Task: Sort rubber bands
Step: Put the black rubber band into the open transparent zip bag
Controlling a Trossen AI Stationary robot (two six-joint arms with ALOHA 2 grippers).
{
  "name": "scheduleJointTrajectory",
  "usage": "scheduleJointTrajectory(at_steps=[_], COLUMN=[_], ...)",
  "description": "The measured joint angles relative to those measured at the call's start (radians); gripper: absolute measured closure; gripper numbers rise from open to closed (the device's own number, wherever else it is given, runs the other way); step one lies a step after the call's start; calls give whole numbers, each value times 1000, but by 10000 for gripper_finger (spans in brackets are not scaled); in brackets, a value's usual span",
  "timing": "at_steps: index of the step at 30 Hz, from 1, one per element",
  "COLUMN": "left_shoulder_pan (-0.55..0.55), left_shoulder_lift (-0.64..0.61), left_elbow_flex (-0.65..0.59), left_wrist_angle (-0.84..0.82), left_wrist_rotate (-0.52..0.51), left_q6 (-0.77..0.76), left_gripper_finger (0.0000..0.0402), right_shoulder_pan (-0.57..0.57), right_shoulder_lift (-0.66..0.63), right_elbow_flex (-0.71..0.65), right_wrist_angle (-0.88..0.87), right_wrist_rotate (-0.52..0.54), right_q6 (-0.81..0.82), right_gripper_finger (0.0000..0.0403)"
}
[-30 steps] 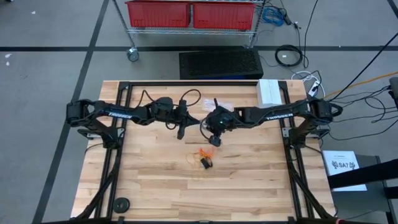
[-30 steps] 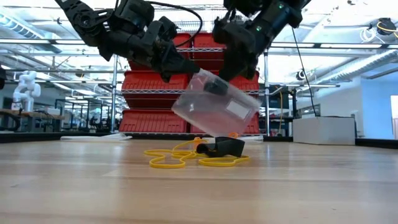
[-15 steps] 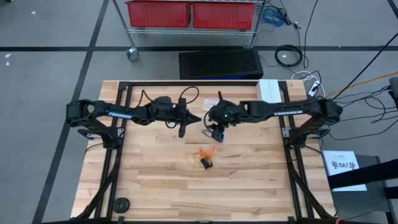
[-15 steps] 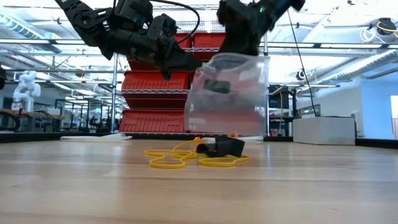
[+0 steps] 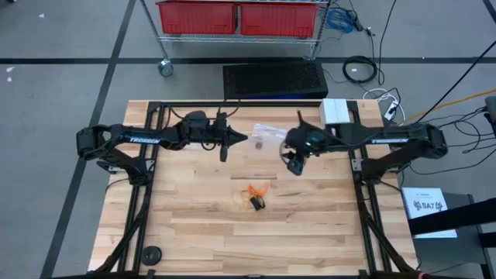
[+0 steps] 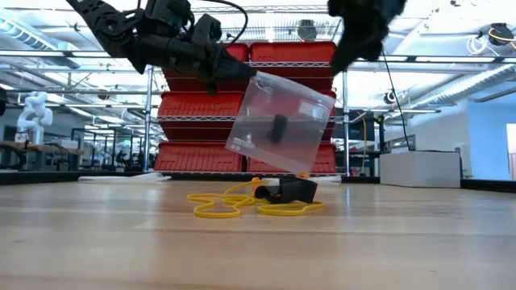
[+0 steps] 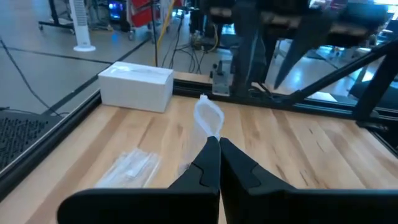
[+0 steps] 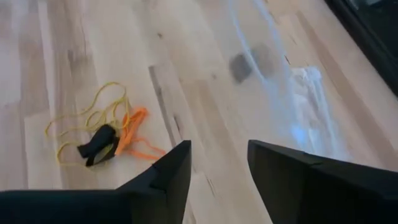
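A clear plastic bag with a small dark thing inside hangs tilted above the table, and my left gripper is shut on it. The rubber bands lie in a small heap on the wood below. In the low view they show as tan-yellow loops, a black bunch and a bit of orange. My right gripper stands open to the right of the bag, holding nothing. In the right wrist view it looks down at the heap and the bag. My left gripper pinches the bag's upper corner between its two shut fingers. It comes roughly level from the table's left side. The bag is lifted clear of the table and hangs tilted below and to the right of the fingertips.
A white box sits at the table's far right corner. Another flat clear bag lies on the wood near the far edge. Bare wood lies around the heap and toward the near edge. A red-bin shelf stands beyond the table.
My right gripper has let go of the bag and gone up and toward the table's right edge. The bag, held between both grippers a second ago, has swung and now hangs tilted from my left gripper alone.
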Motion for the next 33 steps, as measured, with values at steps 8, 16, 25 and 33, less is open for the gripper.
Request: scheduleJointTrajectory(at_steps=[8, 16, 25, 33], left_shoulder_pan=[6, 7, 8, 13], left_shoulder_lift=[-3, -14, -14, -14], left_elbow_flex=[0, 0, 0, 0], left_wrist_angle=[-3, 9, 11, 10], left_wrist_rotate=[19, 41, 42, 34], left_q6=[0, -23, -25, -25], left_gripper_finger=[402, 402, 402, 402], right_shoulder_pan=[0, -19, -100, -115], right_shoulder_lift=[-213, -226, -149, -82], right_elbow_flex=[-542, -787, -796, -787], right_wrist_angle=[651, 1124, 1357, 1400], right_wrist_rotate=[110, 227, 53, 35], right_q6=[69, 32, -96, -128], right_gripper_finger=[251, 213, 242, 391])
